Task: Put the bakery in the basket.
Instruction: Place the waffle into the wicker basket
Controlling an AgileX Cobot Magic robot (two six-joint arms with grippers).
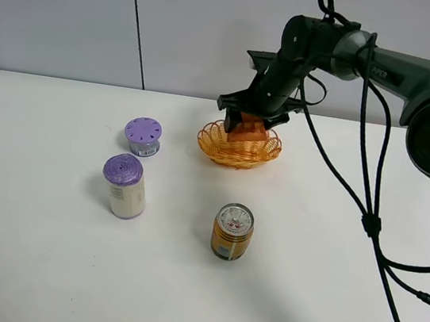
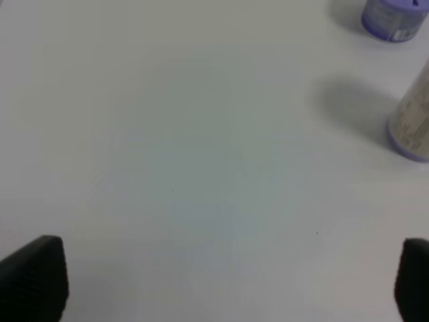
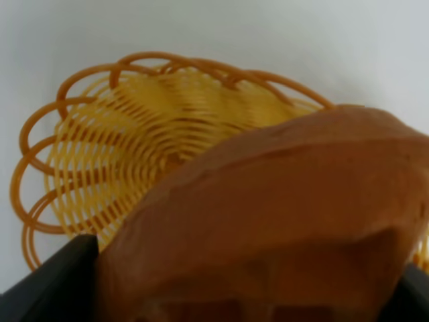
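Observation:
The basket (image 1: 237, 147) is a shallow orange-yellow wicker oval at the back middle of the table. My right gripper (image 1: 250, 123) hangs right over it, shut on the orange-brown bakery (image 1: 247, 130). In the right wrist view the bakery (image 3: 281, 228) fills the space between the fingers (image 3: 53, 282), with the basket's woven floor (image 3: 141, 141) close beneath. My left gripper (image 2: 228, 282) is open and empty over bare table; it does not show in the exterior high view.
A gold drink can (image 1: 232, 231) stands in front of the basket. A purple-lidded short cup (image 1: 143, 136) and a taller purple-lidded cup (image 1: 124, 186) stand to the left; both show in the left wrist view (image 2: 394, 17) (image 2: 412, 121).

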